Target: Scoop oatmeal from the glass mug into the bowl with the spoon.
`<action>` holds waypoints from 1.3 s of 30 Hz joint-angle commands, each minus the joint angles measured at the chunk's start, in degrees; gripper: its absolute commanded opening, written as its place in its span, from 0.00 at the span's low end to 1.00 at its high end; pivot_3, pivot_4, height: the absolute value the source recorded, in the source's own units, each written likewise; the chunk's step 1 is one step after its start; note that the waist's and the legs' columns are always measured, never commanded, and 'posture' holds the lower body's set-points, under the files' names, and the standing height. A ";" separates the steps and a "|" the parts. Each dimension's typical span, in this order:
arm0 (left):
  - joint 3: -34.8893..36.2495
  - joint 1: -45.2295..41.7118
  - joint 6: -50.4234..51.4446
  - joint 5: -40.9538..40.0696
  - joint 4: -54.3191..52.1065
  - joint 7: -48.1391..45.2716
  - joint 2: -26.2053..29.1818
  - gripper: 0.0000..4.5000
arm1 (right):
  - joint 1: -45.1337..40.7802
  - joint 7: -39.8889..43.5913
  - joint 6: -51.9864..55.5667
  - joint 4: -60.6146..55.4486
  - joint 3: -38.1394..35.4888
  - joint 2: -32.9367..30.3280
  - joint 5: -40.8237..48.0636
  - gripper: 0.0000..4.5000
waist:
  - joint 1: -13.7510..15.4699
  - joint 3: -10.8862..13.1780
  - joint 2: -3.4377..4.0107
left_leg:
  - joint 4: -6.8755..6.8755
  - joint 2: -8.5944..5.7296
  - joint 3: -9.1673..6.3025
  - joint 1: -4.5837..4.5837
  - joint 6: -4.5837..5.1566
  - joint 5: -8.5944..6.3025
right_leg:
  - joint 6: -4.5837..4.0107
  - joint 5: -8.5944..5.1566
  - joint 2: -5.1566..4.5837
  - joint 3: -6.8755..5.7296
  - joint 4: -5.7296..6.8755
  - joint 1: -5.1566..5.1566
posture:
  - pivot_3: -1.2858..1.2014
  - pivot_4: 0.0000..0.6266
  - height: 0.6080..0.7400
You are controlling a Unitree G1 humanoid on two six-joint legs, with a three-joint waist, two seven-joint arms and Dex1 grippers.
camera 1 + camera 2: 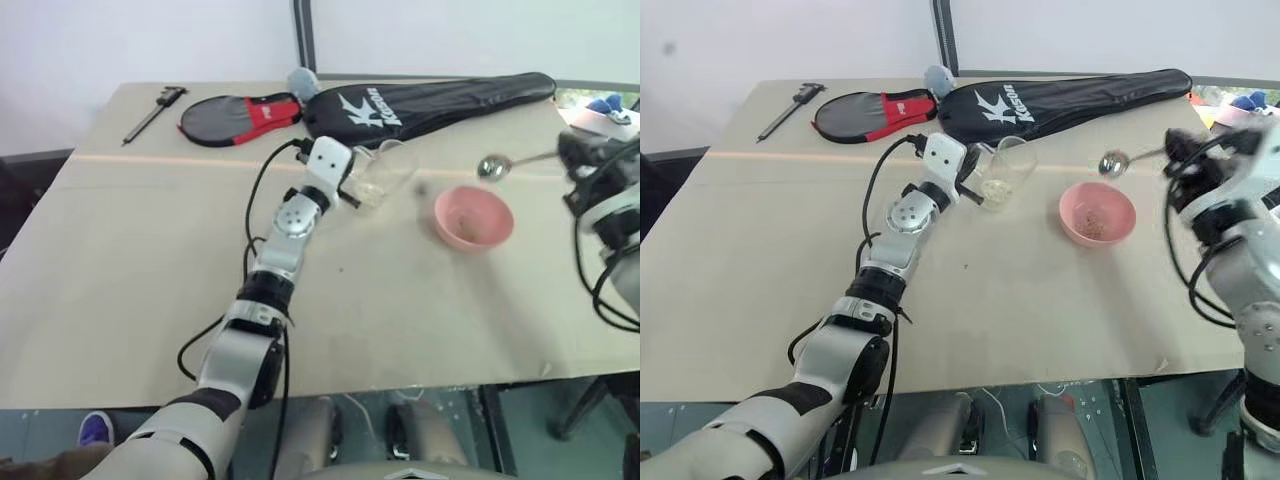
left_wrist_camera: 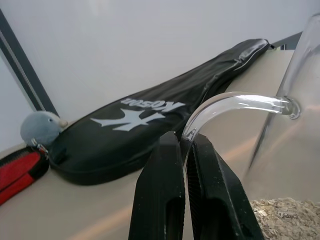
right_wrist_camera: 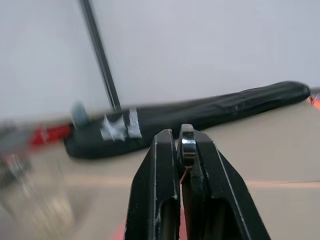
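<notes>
The glass mug (image 1: 1004, 170) is tilted above the table's middle, with pale oatmeal (image 2: 286, 223) lying in its lower part. My left gripper (image 2: 185, 141) is shut on the mug's clear handle (image 2: 235, 100). To the right of the mug the pink bowl (image 1: 473, 217) sits on the table with some flakes of oatmeal (image 1: 1098, 222) inside. The silver spoon (image 1: 492, 166) hovers level just beyond the bowl's far rim, its round end toward the mug. My right gripper (image 3: 185, 134) is shut on the spoon's thin handle at the table's right side.
A long black racket cover (image 1: 430, 100) lies along the table's far edge, with a red and grey cover (image 1: 235, 117) and a small grey plush toy (image 2: 42, 127) beside it. A black caliper (image 1: 154, 111) lies at the far left corner. The table's near edge (image 1: 330, 395) is close to me.
</notes>
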 commanded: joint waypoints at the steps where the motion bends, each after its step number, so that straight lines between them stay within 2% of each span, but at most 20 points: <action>1: 0.60 -0.50 0.03 -1.03 -4.27 0.11 0.06 0.01 | -4.79 -7.57 -0.06 -3.28 -0.56 2.07 12.04 0.00 | -0.05 0.00 0.00 | -0.01 0.01 0.00 0.01 0.00 0.00 | 0.00 0.00 0.01 0.00 0.00 0.00 | 0.52 0.24 1.00; 5: 0.50 -0.14 -0.20 -1.34 -5.56 0.04 -0.42 0.01 | -9.09 -11.33 0.81 -4.05 5.52 5.60 14.84 0.00 | -0.12 0.00 0.00 | -0.01 0.00 0.04 0.02 0.00 0.00 | 0.00 0.00 -0.01 0.03 0.02 0.00 | 0.52 0.24 1.00; 10: 0.61 1.31 0.11 -2.45 -9.63 -0.30 -1.06 0.01 | -11.52 -11.19 1.42 -2.31 11.72 10.10 11.76 0.00 | 0.01 -0.01 0.00 | -0.01 0.00 0.03 0.00 0.01 0.00 | 0.00 0.00 -0.01 0.03 0.03 -0.01 | 0.52 0.24 1.00; 18: 0.51 6.28 3.91 -3.74 -21.28 -0.20 -1.64 0.01 | -12.68 -7.51 4.58 0.50 14.18 8.98 8.59 0.00 | -0.05 -0.01 0.01 | -0.01 -0.02 0.03 -0.01 0.01 0.00 | 0.00 0.00 -0.03 0.02 0.02 -0.01 | 0.52 0.24 1.00; 23: 0.92 8.57 5.93 -3.90 -24.90 0.31 -1.41 0.01 | -15.36 -6.21 6.01 3.05 13.28 8.79 9.01 0.00 | -0.20 -0.01 0.01 | -0.01 -0.01 0.04 0.03 0.01 0.00 | 0.00 0.00 -0.02 0.04 0.07 -0.01 | 0.52 0.24 1.00; 28: 0.79 9.24 6.44 -3.90 -25.83 0.40 -1.27 0.01 | -17.71 -0.84 12.55 4.38 20.98 5.70 0.77 0.00 | -0.12 -0.01 0.01 | -0.01 -0.01 0.05 0.03 0.01 0.00 | 0.00 0.00 -0.01 0.04 0.08 -0.01 | 0.52 0.24 1.00; 33: 1.14 11.24 6.72 -4.92 -26.76 0.16 -1.76 0.01 | -21.48 8.03 13.48 7.94 28.48 6.91 -10.41 0.00 | -0.21 -0.01 0.01 | -0.01 -0.01 0.06 0.05 0.01 0.00 | -0.01 0.00 -0.01 0.06 0.09 -0.01 | 0.52 0.24 1.00; 36: 3.07 13.17 8.22 -6.96 -27.67 0.35 -1.41 0.00 | -21.99 11.03 12.51 8.22 27.39 8.36 -13.08 0.25 | -0.13 -0.01 0.01 | -0.01 -0.01 0.05 0.04 0.01 0.00 | 0.00 0.00 -0.01 0.05 0.08 -0.01 | 0.52 0.24 1.00; 39: 6.27 14.97 9.31 -9.82 -27.57 0.43 -0.43 0.00 | -21.58 14.05 12.06 5.50 24.26 7.98 -13.58 0.55 | -0.10 -0.01 0.01 | -0.01 -0.01 0.05 0.02 0.01 0.00 | 0.00 0.00 -0.02 0.05 0.07 -0.03 | 0.52 0.24 1.00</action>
